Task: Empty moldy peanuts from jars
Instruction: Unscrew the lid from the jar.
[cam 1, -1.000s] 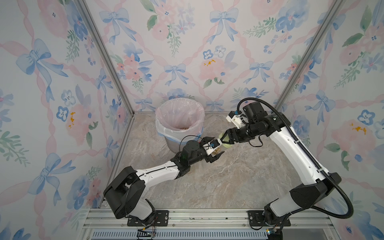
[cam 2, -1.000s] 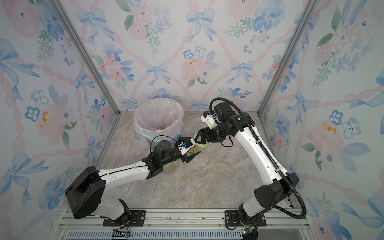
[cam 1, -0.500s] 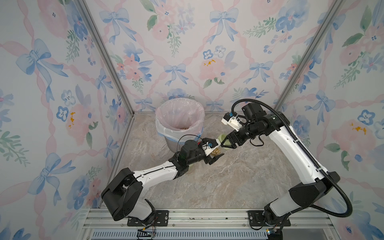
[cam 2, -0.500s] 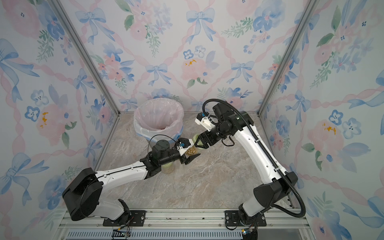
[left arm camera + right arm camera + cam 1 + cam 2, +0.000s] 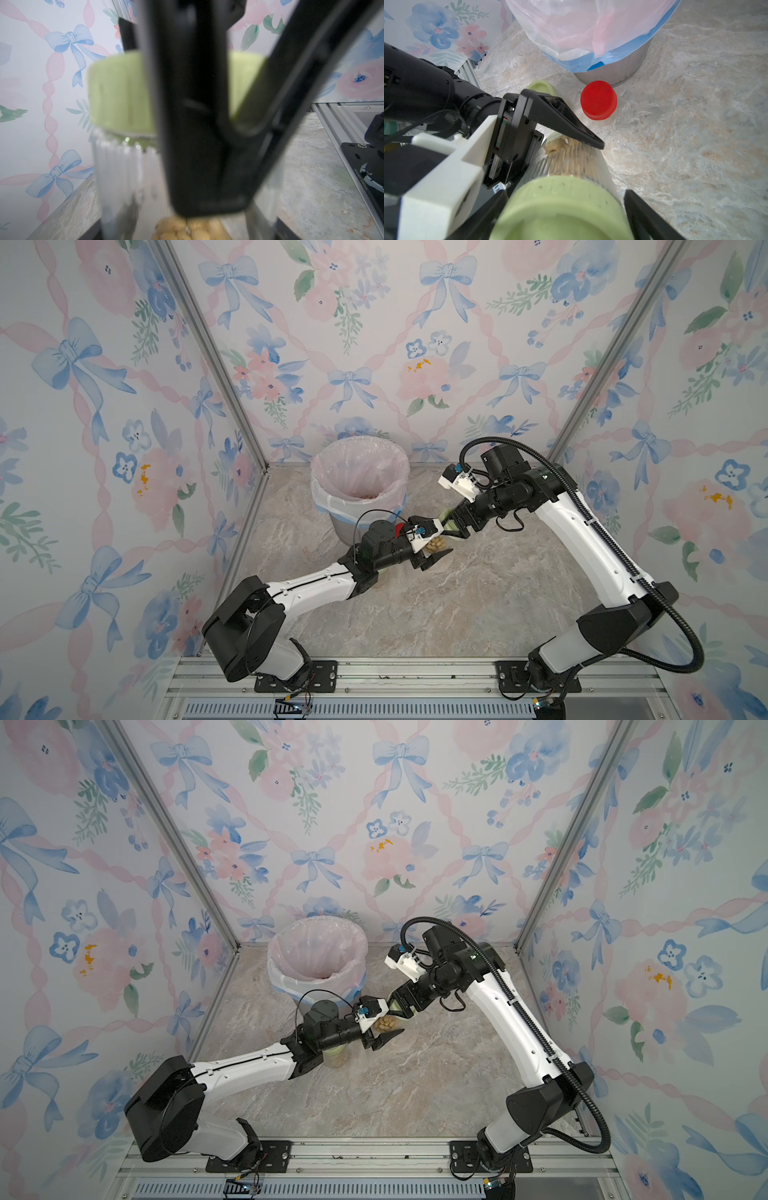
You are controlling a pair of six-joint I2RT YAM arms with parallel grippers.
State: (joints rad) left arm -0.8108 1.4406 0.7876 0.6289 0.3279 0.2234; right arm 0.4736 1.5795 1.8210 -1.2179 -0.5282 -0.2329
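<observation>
My left gripper (image 5: 432, 551) is shut on the ribbed body of a clear jar (image 5: 571, 162), tilted above the floor, with moldy peanuts (image 5: 386, 1022) showing inside as a tan mass (image 5: 187, 229). The jar's pale green lid (image 5: 560, 207) is still on it. My right gripper (image 5: 566, 193) stands open around that lid, and a gap shows beside one of its fingers (image 5: 639, 212). In both top views the right gripper (image 5: 395, 1006) meets the left gripper (image 5: 382, 1031) in front of the bin. The right gripper's black fingers (image 5: 197, 124) block much of the left wrist view.
A grey mesh bin (image 5: 320, 489) lined with a pink bag stands at the back, with some brown bits in it. A red-lidded jar (image 5: 598, 99) stands at its foot. Another green-lidded jar (image 5: 542, 87) stands under my left arm (image 5: 336, 1054).
My right wrist has turned at the lid and its jaws have widened off it. The left arm has kept the jar in about the same place.
</observation>
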